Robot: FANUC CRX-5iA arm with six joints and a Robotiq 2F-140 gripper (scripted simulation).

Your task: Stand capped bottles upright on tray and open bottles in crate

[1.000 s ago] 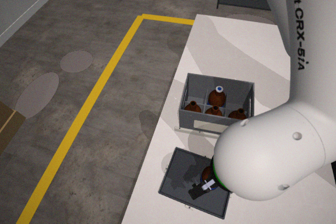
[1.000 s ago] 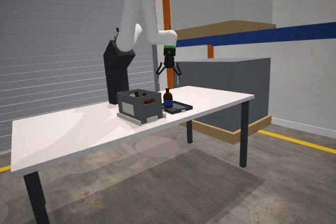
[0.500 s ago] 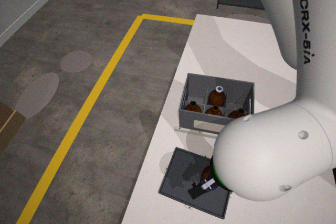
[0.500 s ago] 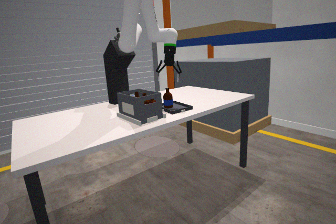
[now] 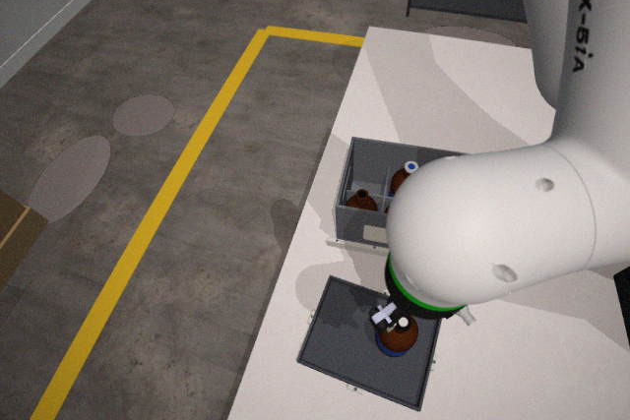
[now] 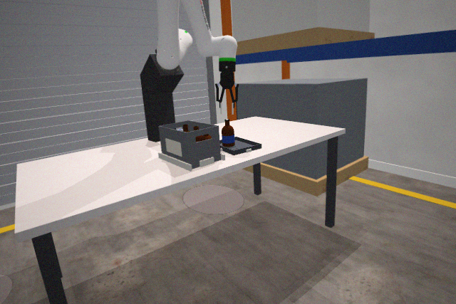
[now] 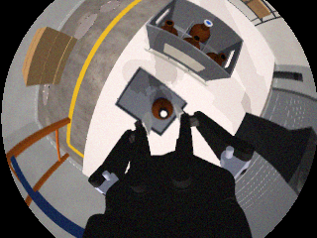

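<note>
A brown bottle (image 5: 399, 336) (image 6: 228, 133) (image 7: 159, 105) with a white-topped cap and blue label stands upright on the dark tray (image 5: 336, 344) (image 6: 247, 144) (image 7: 133, 94). My gripper (image 6: 226, 112) (image 7: 162, 113) is partly closed but open and empty, pointing down with its fingertips just above this bottle's cap. In the grey crate (image 5: 350, 224) (image 6: 202, 152) (image 7: 158, 43), a capped bottle (image 5: 402, 181) (image 7: 200, 34) with a white and blue cap stands at the back. Three open bottles also show in the crate, one (image 5: 361, 201) at the left; the arm hides part of the crate in the top view.
The crate stands beside the tray on the white table (image 5: 275, 338) (image 6: 92, 171). Light locating strips (image 5: 355, 246) (image 6: 174, 161) lie along the crate's base. The arm's wrist hangs over the tray's crate-side edge in the top view. Low rims bound the tray.
</note>
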